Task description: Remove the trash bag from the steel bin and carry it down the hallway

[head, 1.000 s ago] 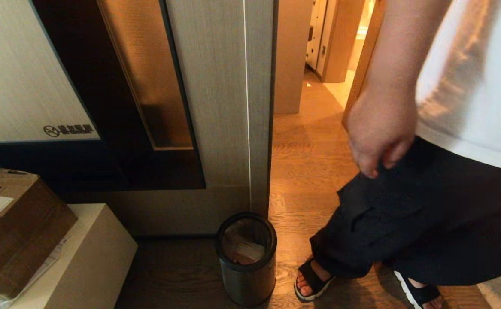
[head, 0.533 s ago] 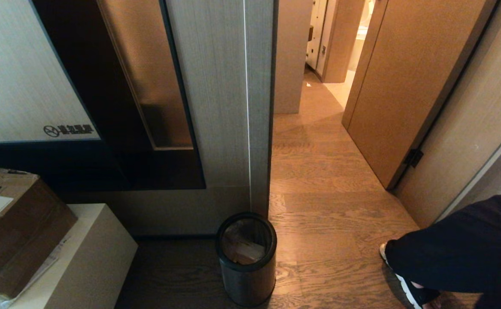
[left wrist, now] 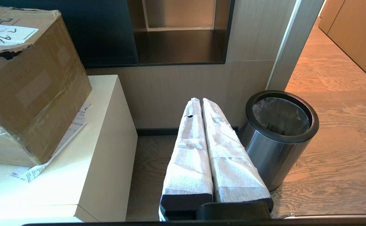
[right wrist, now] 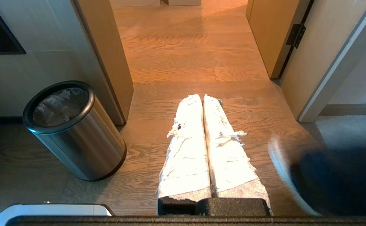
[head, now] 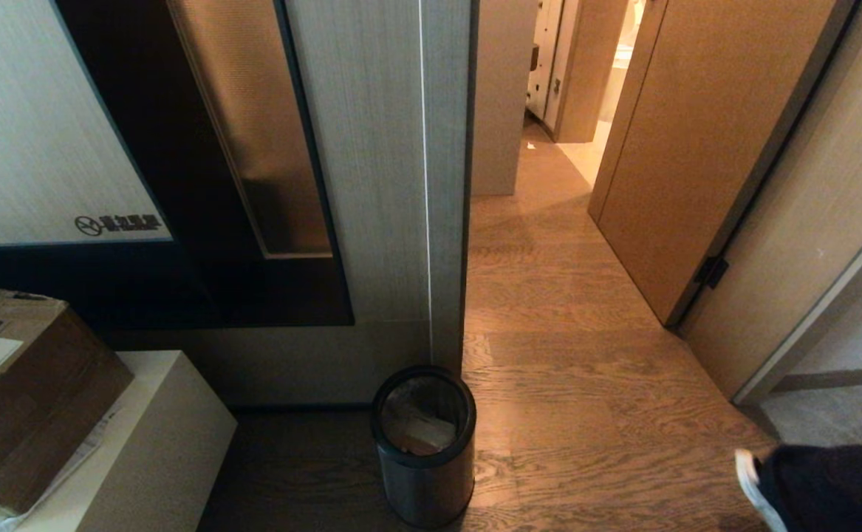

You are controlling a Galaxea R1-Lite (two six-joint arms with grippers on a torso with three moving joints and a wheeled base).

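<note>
Both tools, left tool (left wrist: 201,102) and right tool (right wrist: 202,98), are being kept clenched, empty; trash bag (head: 417,428) risks being torn on steel bin (head: 423,480) rim; person's foot (head: 752,480), lower right, risks being struck.

The head view looks down from above the bin (head: 423,443) toward the hallway (head: 549,244), and both low wrist views face forward, sharing the bin between them.
</note>
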